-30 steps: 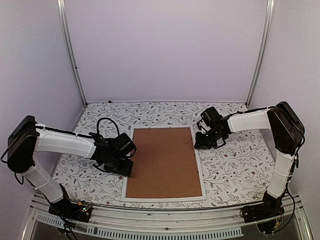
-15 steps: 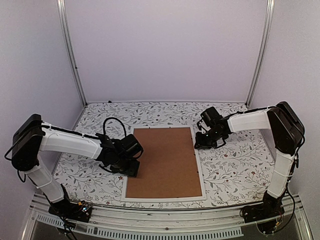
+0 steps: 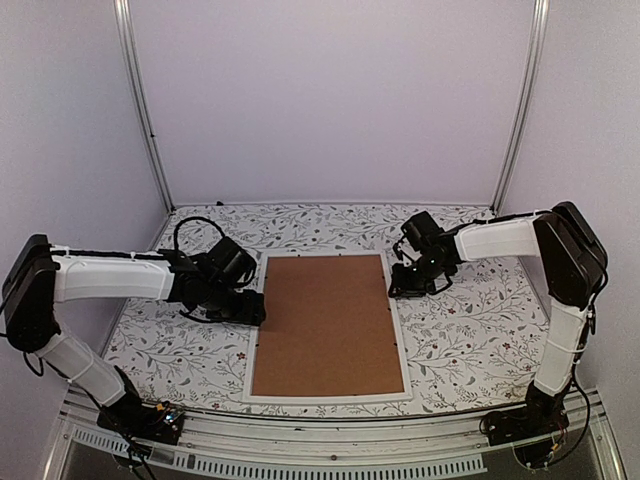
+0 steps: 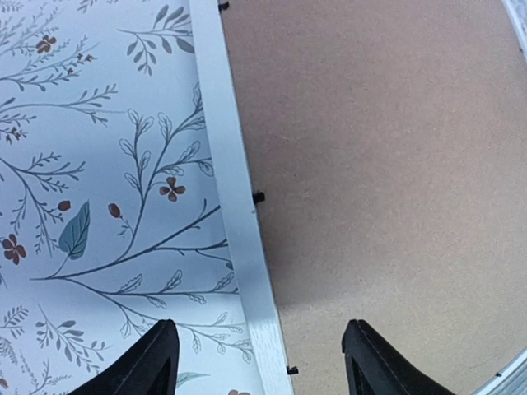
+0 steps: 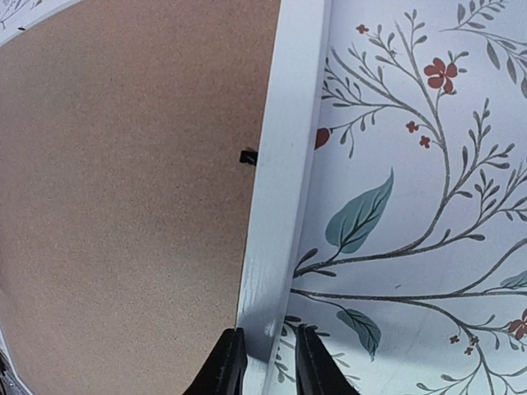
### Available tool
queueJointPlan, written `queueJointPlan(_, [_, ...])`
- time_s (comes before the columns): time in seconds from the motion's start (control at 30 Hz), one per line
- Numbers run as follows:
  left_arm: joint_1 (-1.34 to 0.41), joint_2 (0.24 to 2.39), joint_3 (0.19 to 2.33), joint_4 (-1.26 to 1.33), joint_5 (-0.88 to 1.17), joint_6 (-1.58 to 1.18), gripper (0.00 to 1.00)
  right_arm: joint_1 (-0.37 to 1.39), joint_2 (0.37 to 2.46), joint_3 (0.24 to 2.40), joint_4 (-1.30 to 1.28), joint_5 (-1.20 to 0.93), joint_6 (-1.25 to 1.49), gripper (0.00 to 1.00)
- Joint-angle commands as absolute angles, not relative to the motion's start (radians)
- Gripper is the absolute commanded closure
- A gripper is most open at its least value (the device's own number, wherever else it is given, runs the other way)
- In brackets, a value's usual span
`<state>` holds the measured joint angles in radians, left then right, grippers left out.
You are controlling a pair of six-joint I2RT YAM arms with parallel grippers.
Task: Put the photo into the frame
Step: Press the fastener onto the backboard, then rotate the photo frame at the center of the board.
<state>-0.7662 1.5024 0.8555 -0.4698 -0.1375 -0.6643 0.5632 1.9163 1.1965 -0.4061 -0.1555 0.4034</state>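
Hardboard backing [image 3: 328,325], brown, sits in the white frame [image 3: 326,398], which lies face down on the table [image 3: 460,330] between the arms. Photo not in view. Frame likely light, stiff, pane fragile; best taken by the side rails. Left gripper [image 4: 262,352]: wide, astride left rail. Right gripper [image 5: 265,362]: narrow, flanking right rail; grip cannot be told.
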Motion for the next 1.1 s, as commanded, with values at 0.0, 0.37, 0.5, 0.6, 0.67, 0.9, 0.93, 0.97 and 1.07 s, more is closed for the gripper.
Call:
queueJointPlan(0.0, [-0.705, 1.500, 0.827, -0.388, -0.034, -0.615, 0.28, 0.557, 1.943, 1.235, -0.503, -0.131, 0.354, 0.71])
queueJointPlan(0.37, [-0.638, 1.580, 0.792, -0.244, 0.111, -0.609, 0.29, 0.558, 1.853, 1.199, -0.498, -0.186, 0.374, 0.51])
queueJointPlan(0.5, [-0.638, 1.615, 0.775, -0.189, 0.164, -0.628, 0.30, 0.567, 1.821, 1.152, -0.476, -0.222, 0.399, 0.51])
queueJointPlan(0.6, [-0.643, 1.617, 0.755, -0.155, 0.187, -0.650, 0.31, 0.590, 1.811, 1.128, -0.477, -0.222, 0.409, 0.52])
queueJointPlan(0.67, [-0.648, 1.612, 0.745, -0.145, 0.188, -0.659, 0.32, 0.606, 1.804, 1.117, -0.474, -0.222, 0.418, 0.52])
queueJointPlan(0.9, [-0.691, 1.602, 0.719, -0.111, 0.208, -0.684, 0.33, 0.639, 1.808, 1.075, -0.467, -0.222, 0.435, 0.57])
queueJointPlan(0.93, [-0.695, 1.599, 0.715, -0.109, 0.209, -0.691, 0.34, 0.640, 1.810, 1.071, -0.466, -0.222, 0.435, 0.58])
queueJointPlan(0.97, [-0.700, 1.590, 0.711, -0.108, 0.208, -0.695, 0.35, 0.640, 1.810, 1.066, -0.466, -0.220, 0.433, 0.60])
queueJointPlan(1.07, [-0.717, 1.560, 0.688, -0.104, 0.210, -0.705, 0.36, 0.640, 1.820, 1.075, -0.484, -0.186, 0.419, 0.68])
